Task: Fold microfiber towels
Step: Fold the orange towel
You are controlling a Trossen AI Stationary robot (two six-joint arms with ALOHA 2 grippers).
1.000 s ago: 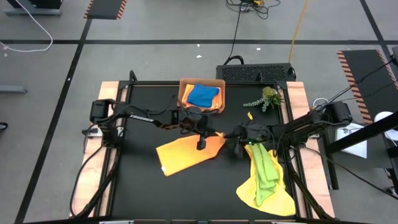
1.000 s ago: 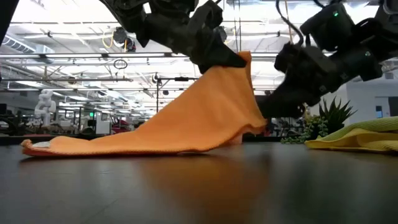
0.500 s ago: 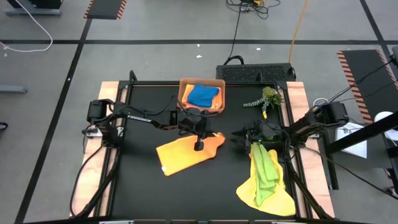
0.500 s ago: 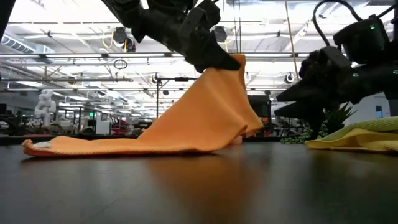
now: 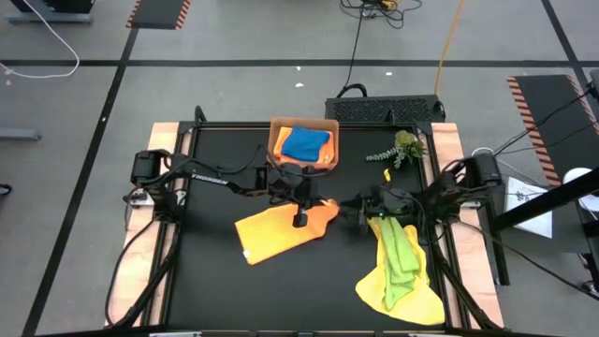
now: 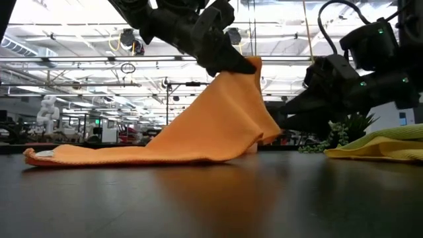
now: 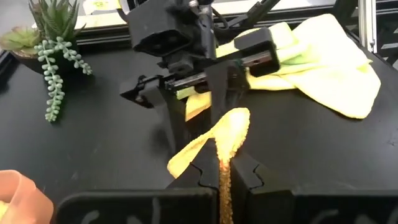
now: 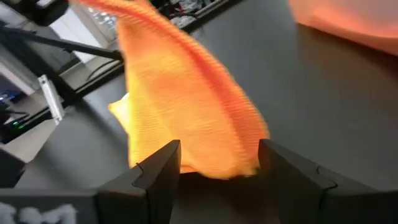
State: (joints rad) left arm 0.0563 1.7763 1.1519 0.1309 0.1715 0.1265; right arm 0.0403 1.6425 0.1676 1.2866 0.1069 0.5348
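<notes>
Holding blue towel: tray, table's far edge.

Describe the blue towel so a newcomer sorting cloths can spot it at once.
Find the orange-brown tray at the far middle edge of the black table. The blue towel lies folded inside it, the only blue cloth; the others are orange, yellow and lime green.

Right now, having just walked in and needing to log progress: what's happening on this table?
The left gripper is shut on one corner of the orange towel, lifting it while the rest lies on the table. The right gripper, open, is beside that raised corner. A blue towel sits in the tray; the lime green towel lies on a yellow towel, unfolded.
</notes>
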